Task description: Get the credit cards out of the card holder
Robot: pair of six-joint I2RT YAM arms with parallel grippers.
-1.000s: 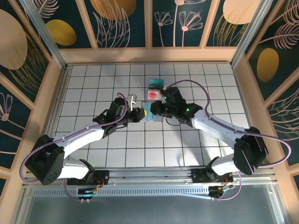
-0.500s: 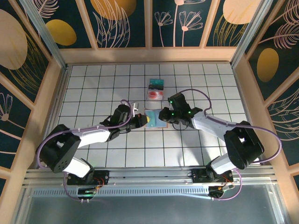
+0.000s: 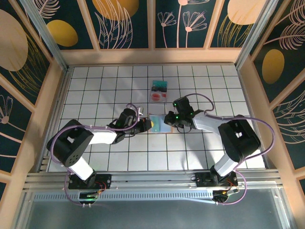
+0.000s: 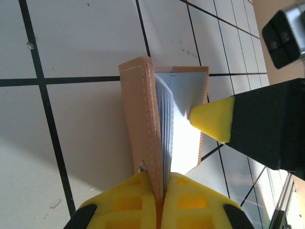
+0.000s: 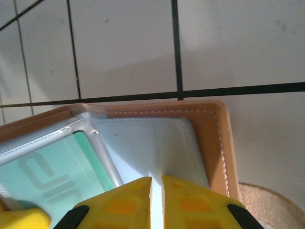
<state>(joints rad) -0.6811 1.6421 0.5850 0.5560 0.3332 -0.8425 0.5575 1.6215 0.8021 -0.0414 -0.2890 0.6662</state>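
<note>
Tan stitched-leather card holder (image 4: 138, 119), smooth blue-grey inside, clamped by L claw (image 4: 162, 186), R claw (image 5: 156, 186) against its inside.

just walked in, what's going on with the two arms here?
Both arms are working on a tan leather folding card holder at the middle of the white gridded table. The left gripper is clamped on its outer leather flap, and the right gripper presses against the blue-grey inner flap, spreading it open. A teal-green card sits in a clear sleeve inside. Beyond the holder, a dark teal card and a pale card with a red patch lie flat on the table.
</note>
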